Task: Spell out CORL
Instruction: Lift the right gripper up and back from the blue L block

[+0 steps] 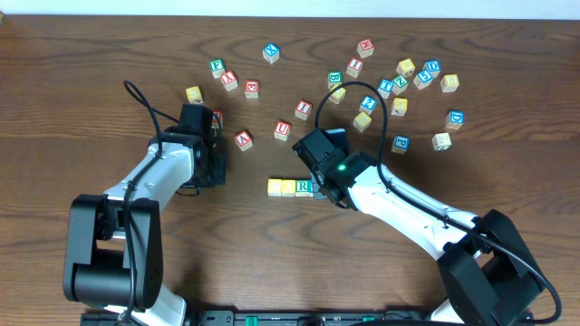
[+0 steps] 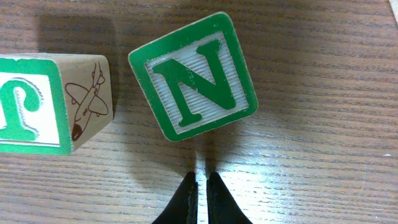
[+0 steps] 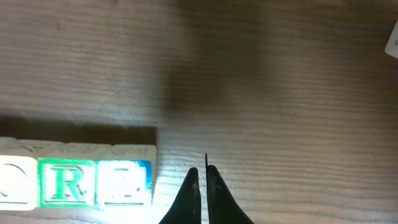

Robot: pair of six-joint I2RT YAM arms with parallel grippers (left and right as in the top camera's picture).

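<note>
Dark wood table (image 1: 109, 54), loose cubes (image 1: 455, 119) scattered at the far side. CORL row (image 1: 289, 187) is set near centre; R cube (image 3: 67, 182) and L cube (image 3: 126, 182) touch, faces level. Right gripper (image 3: 203, 173) is closed and empty, just beside L cube. Left gripper (image 2: 202, 177) is closed and empty, near N cube (image 2: 194, 76). Spelling is judged done. Right gripper is best lifted straight up, so the row is not nudged.

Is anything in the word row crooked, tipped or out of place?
Nothing stands out. The green R cube and the blue-edged cube sit flush and level; the shut right gripper is beside them, touching neither.
</note>
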